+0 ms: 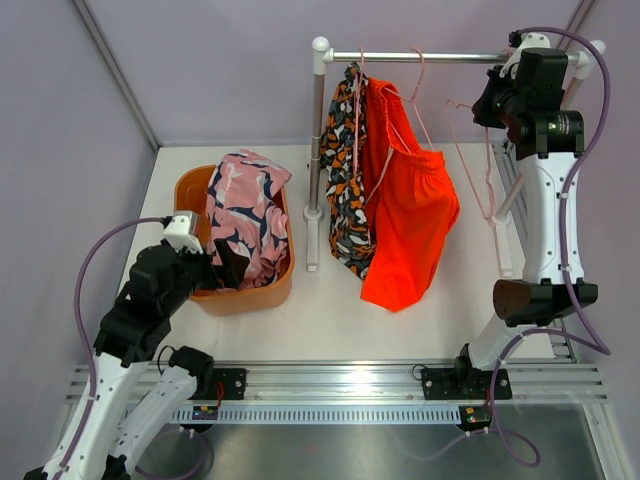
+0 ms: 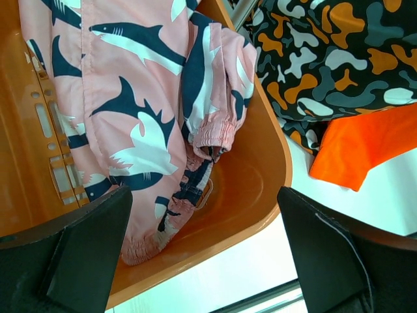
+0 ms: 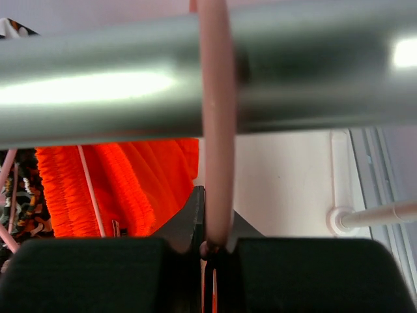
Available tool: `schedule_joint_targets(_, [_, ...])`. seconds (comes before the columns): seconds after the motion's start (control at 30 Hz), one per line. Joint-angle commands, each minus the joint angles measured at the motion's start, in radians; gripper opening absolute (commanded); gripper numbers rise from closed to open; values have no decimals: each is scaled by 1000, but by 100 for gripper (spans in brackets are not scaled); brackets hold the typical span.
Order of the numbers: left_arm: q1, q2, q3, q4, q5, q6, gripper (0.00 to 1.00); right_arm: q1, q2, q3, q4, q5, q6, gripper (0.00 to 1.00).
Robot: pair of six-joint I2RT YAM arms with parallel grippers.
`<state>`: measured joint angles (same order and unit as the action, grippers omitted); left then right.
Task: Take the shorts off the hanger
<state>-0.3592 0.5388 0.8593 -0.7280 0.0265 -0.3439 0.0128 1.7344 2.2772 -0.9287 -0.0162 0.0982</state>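
Left gripper [image 1: 232,263] [image 2: 205,244] hovers over the near end of the orange basket [image 1: 250,298] [image 2: 254,176], fingers [image 2: 91,251] spread wide, nothing between them and not touching the fabric. The pink shorts [image 1: 245,210] [image 2: 130,98], with a navy and white shark print, are off the rack. They lie bunched in the basket, with part draped over its far rim. The basket sits on the white table [image 1: 330,320], left of the rack post [image 1: 316,150].

Past the basket, two shorts hang from the rail [image 1: 430,57] [image 3: 130,78] on pink hangers. The black shorts [image 1: 345,190] [image 2: 326,59], with orange and white blobs, are closest to the post. The orange shorts [image 1: 410,220] [image 2: 365,143] [image 3: 130,189] are just right of them, touching them and hanging lower. Their hems are close above the table.

Further right on the rail is an empty hanger [image 1: 475,150] [image 3: 217,130], pink wire with no garment on it. Right gripper [image 1: 500,85] [image 3: 212,251] is up at the far right end of the rail. In the wrist view the hanger's hook loops over the rail and runs down between the fingertips. They look pressed together on the wire, though the view is very close and blurred, so the grip is likely, not certain.
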Motion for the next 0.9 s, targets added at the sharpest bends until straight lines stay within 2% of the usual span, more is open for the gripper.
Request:
schedule_joint_targets(0.0, [-4, -16, -5, 13, 7, 29, 99, -5, -72, -41, 1, 67, -5, 8])
schedule_joint_targets(0.13, [-4, -20, -17, 25, 10, 25, 99, -4, -98, -65, -1, 74, -3, 19])
schedule_joint_targets(0.17, [-4, -25, -22, 27, 10, 23, 99, -5, -113, -77, 4, 76, 0, 28])
schedule_joint_targets(0.27, [-4, -37, -32, 35, 7, 22, 99, -5, -134, -81, 7, 85, 6, 39])
schedule_joint_targets(0.57, [-4, -100, -68, 58, -10, 14, 99, -5, -232, -93, -54, 153, 47, 52])
schedule_joint_targets(0.67, [-4, -117, -92, 78, -22, 13, 99, -5, -294, -93, -85, 82, 63, 59])
schedule_joint_targets(0.73, [-4, -126, -91, 78, -22, 14, 99, -5, -318, -91, -107, -37, 77, 59])
schedule_joint_targets(0.77, [-4, -128, -94, 78, -22, 13, 99, 4, -335, -88, -116, -59, 78, 59])
schedule_joint_targets(0.87, [-4, -137, -97, 81, -22, 14, 99, 140, -348, -90, -147, -22, 60, 59])
